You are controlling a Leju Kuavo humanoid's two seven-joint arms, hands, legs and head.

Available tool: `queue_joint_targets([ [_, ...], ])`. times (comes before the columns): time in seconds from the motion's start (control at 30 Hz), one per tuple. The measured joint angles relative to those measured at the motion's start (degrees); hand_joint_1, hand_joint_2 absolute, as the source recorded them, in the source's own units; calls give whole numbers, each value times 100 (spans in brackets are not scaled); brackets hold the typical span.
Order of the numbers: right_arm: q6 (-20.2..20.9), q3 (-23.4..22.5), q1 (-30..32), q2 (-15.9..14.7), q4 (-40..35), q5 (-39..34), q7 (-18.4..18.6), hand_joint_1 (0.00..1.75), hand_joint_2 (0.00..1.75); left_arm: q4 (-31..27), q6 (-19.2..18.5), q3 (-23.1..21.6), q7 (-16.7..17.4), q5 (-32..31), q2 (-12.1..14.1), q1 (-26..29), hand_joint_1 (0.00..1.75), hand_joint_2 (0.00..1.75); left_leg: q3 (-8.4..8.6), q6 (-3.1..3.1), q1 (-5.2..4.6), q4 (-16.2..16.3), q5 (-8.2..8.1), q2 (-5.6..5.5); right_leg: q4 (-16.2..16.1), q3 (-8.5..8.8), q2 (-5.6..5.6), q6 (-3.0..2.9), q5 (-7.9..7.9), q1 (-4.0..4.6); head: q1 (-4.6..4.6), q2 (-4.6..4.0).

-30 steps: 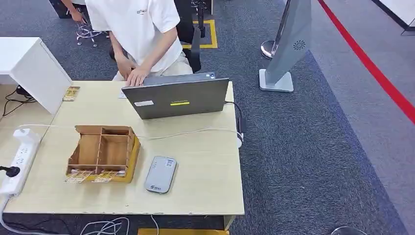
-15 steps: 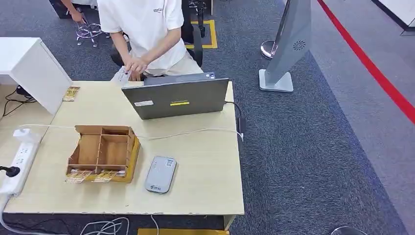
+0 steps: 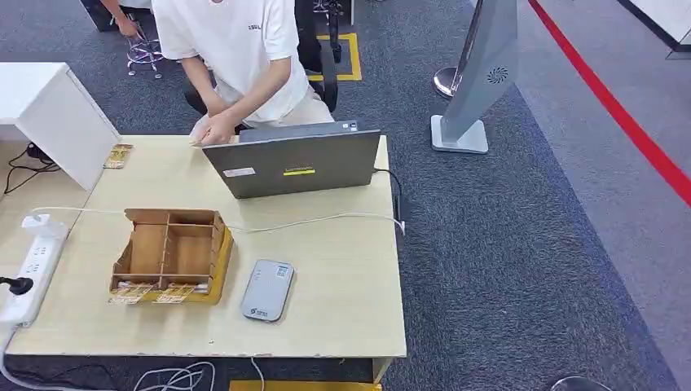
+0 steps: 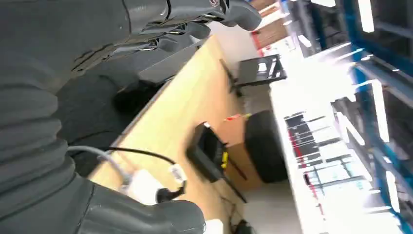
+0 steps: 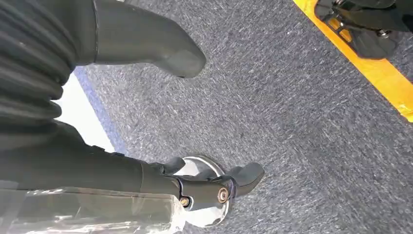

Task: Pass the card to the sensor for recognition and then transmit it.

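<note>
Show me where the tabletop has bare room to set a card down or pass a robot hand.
Widest bare patch: between the card reader and the table's right edge, below the white cable. A narrower strip lies left of the wooden organizer, by the power strip. It is crowded at the back, around the laptop and the person's hand.
</note>
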Motion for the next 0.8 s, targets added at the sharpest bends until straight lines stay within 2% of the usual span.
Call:
queue_joint_targets([
  [0.33, 391, 63, -285, -11, 256, 7, -232, 0, 175, -66, 380, -351, 22, -1788, 255, -855, 0, 175, 2, 2, 1, 1, 3, 2, 1, 1, 2, -2, 3, 1, 0, 0],
  [0.8, 1049, -225, -526, 59, 739, 328, -566, 0, 175, 1056, 625, -1215, 1014, -3508, 992, -2035, 0, 175, 1, 3, 0, 3, 3, 3, 1, 0, 5, 1, 5, 0, 0, 0],
])
